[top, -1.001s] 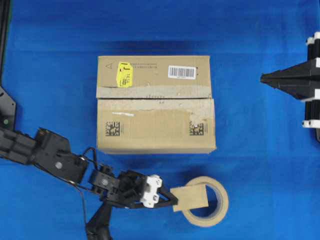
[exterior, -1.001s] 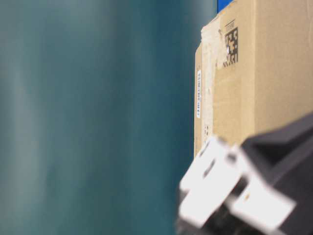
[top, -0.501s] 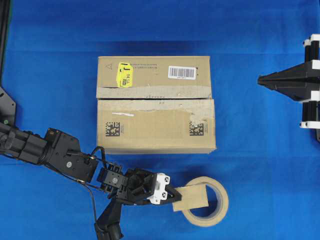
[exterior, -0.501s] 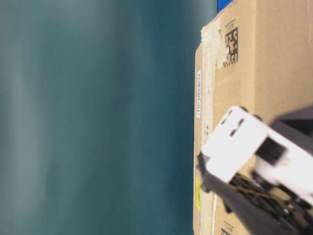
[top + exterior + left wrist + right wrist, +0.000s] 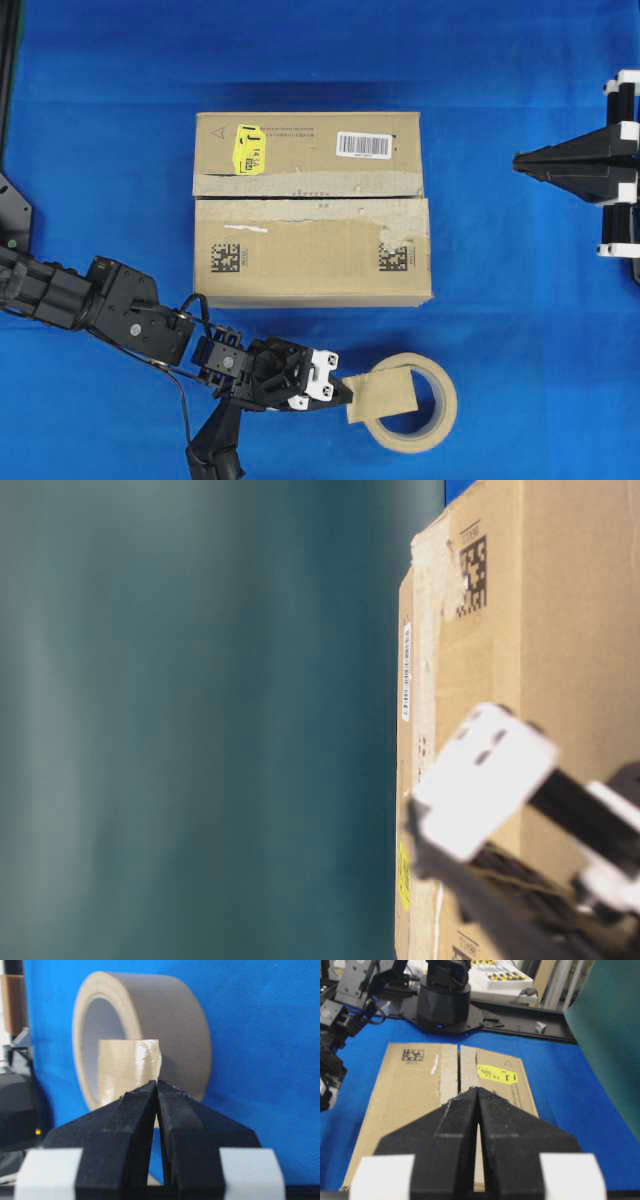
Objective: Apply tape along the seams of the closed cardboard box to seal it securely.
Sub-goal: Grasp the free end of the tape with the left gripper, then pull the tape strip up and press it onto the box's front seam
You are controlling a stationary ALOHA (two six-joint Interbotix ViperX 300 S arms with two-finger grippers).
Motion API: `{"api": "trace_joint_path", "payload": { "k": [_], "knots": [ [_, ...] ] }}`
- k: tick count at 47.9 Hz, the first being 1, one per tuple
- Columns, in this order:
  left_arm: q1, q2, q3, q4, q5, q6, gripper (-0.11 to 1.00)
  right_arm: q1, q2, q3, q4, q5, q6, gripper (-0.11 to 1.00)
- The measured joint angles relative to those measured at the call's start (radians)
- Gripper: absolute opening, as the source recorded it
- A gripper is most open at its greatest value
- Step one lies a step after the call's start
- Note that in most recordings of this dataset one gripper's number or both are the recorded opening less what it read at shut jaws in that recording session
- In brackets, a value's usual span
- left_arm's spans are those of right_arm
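Observation:
The cardboard box (image 5: 300, 260) lies mid-table, and the seams (image 5: 310, 198) run left to right between its two top flaps as a dark slit edged by ragged old tape. In front of the box, the tape (image 5: 385, 393), a tan square piece, lies across the left side of the beige tape roll (image 5: 445, 410). My left gripper (image 5: 345, 392) is shut on the near edge of the tape (image 5: 127, 1067), with the roll (image 5: 185, 1035) lying flat behind it. My right gripper (image 5: 520, 160) hovers right of the box, shut and empty, pointing at the seams (image 5: 458, 1065).
Blue cloth (image 5: 520, 330) covers the table around the box. The table-level view shows the box's side (image 5: 560, 600) and a blurred white part of my left wrist (image 5: 485, 790). A dark arm base (image 5: 442, 1000) stands beyond the box in the right wrist view.
My left gripper reached a little right and closed from wide open onto the tape's near edge. The right gripper crept slightly left and stays shut.

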Motion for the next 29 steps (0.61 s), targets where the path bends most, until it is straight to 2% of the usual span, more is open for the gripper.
{"api": "trace_joint_path", "payload": {
  "k": [14, 29],
  "knots": [
    [-0.002, -0.103, 0.011, 0.000, 0.015, 0.031, 0.01, 0.000, 0.009, 0.000, 0.000, 0.002, 0.000, 0.00],
    [0.061, -0.265, 0.081, 0.000, 0.094, 0.158, 0.01, 0.000, 0.011, 0.002, 0.002, 0.012, 0.000, 0.00]
  ]
}}
